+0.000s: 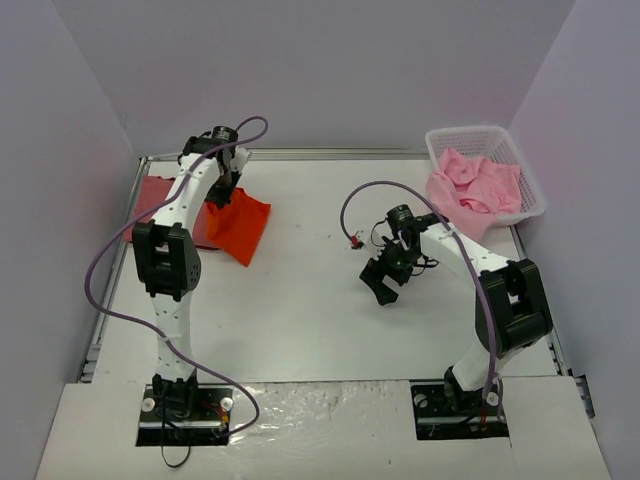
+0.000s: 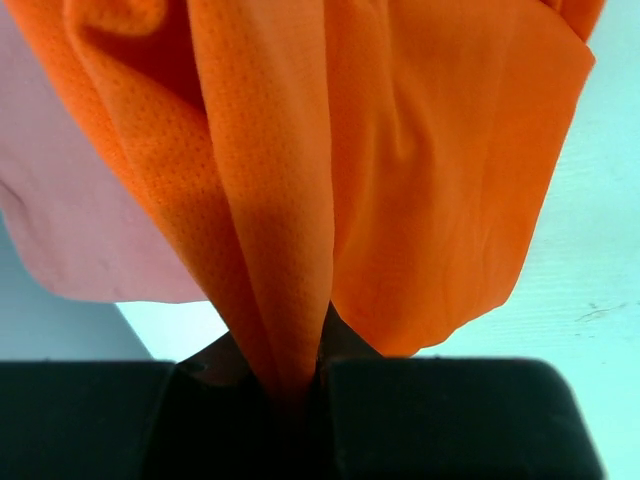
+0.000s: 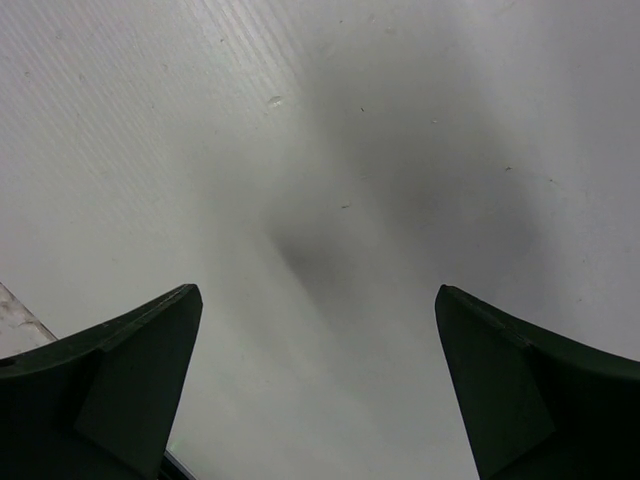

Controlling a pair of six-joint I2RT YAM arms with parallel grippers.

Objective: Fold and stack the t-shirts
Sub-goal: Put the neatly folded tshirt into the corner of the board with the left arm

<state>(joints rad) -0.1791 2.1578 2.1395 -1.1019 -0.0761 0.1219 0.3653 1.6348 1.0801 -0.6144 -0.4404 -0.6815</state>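
Observation:
My left gripper [image 1: 228,185] is shut on the bright orange-red t-shirt [image 1: 240,227] at the back left and holds it hanging above the table. In the left wrist view the orange-red cloth [image 2: 400,180] is pinched between the fingers of that gripper [image 2: 305,365]. A dusty rose-red t-shirt [image 1: 155,200] lies flat under and left of it, and shows in the left wrist view [image 2: 70,230]. Light pink t-shirts [image 1: 475,188] fill the basket at the back right. My right gripper [image 1: 383,283] is open and empty over bare table; it also shows in the right wrist view [image 3: 315,350].
The white lattice basket [image 1: 528,172] stands in the back right corner. Grey walls close the table on three sides. Purple cables loop off both arms. A taped white sheet [image 1: 320,400] lies along the near edge between the arm bases.

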